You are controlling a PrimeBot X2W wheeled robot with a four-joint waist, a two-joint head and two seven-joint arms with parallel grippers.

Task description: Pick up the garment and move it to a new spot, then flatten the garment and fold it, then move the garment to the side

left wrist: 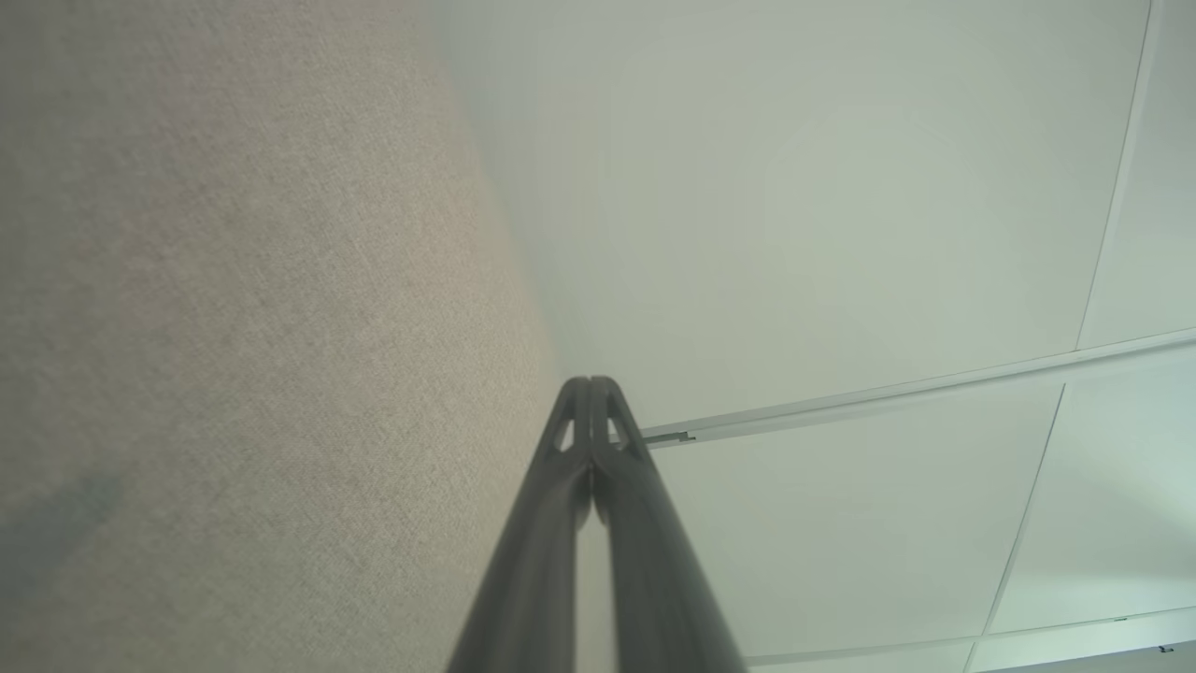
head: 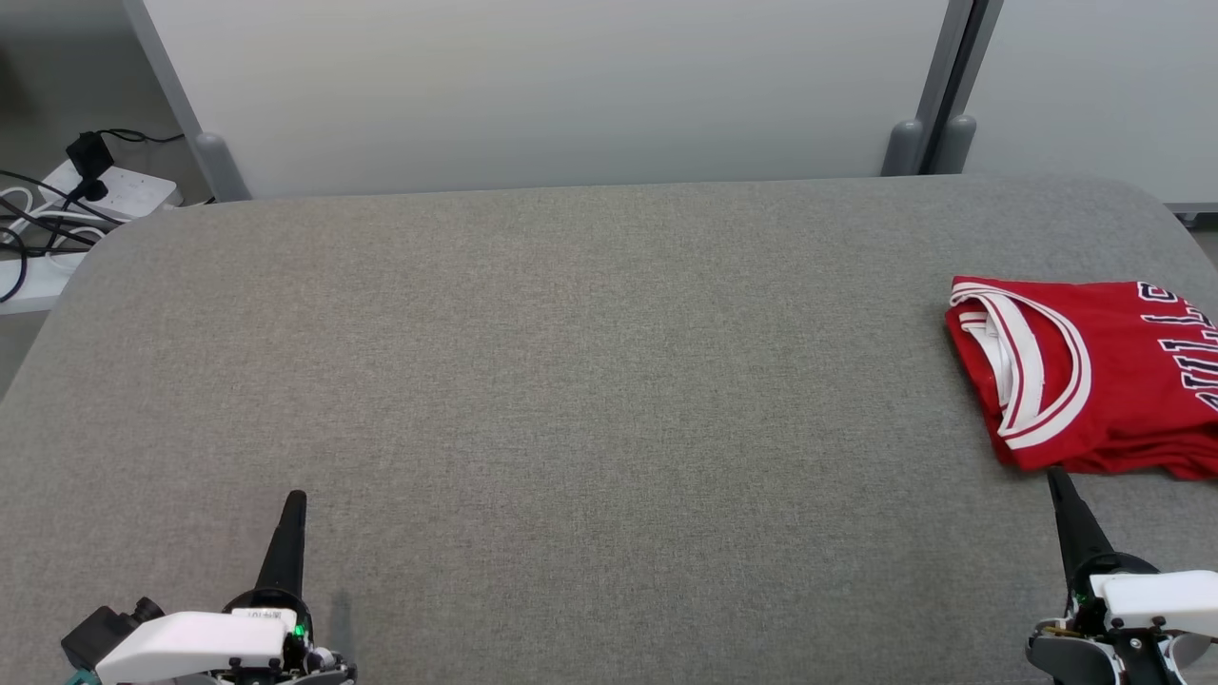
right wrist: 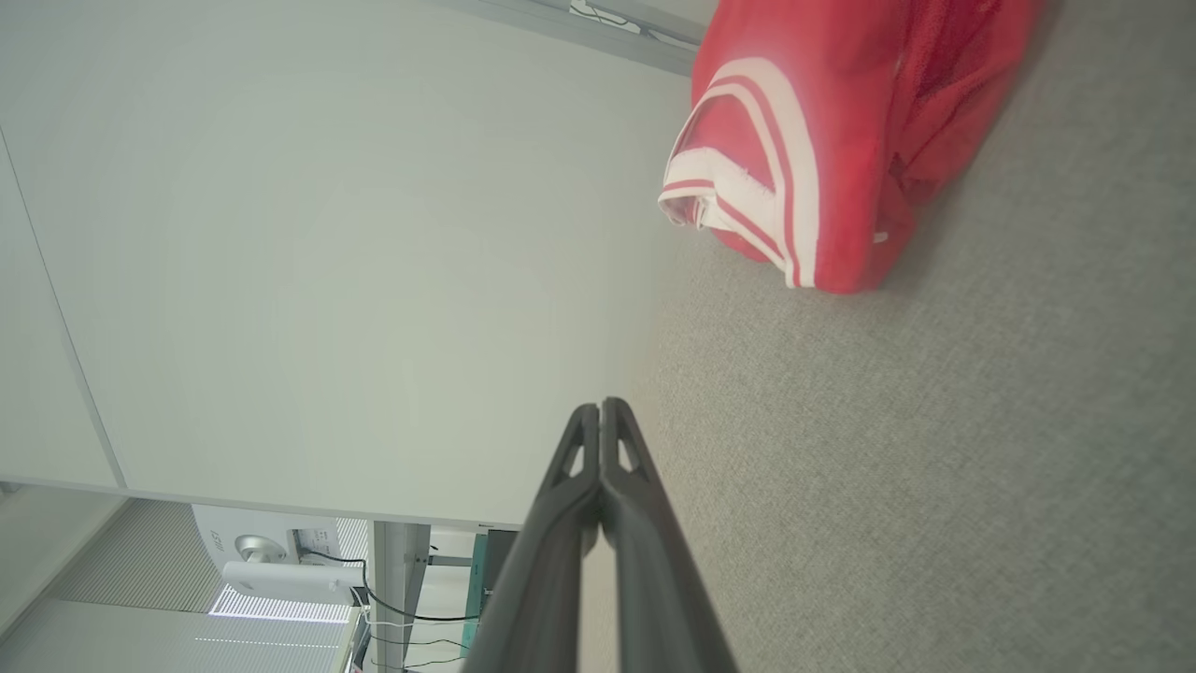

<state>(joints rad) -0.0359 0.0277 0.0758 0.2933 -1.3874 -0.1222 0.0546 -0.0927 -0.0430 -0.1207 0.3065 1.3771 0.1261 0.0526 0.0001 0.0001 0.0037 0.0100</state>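
Left gripper (head: 296, 499) sat clenched and empty over the grey table (head: 571, 381). Right gripper (head: 1053, 476) was clenched too, near the folded red garment (head: 1104, 381).

left tool (head: 295, 499): closed, low left | right tool (head: 1054, 479): closed, low right

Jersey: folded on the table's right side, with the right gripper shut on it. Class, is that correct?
No. The jersey is folded on the table's right side, but the right gripper is shut empty, apart from it: the right wrist view shows the gap.
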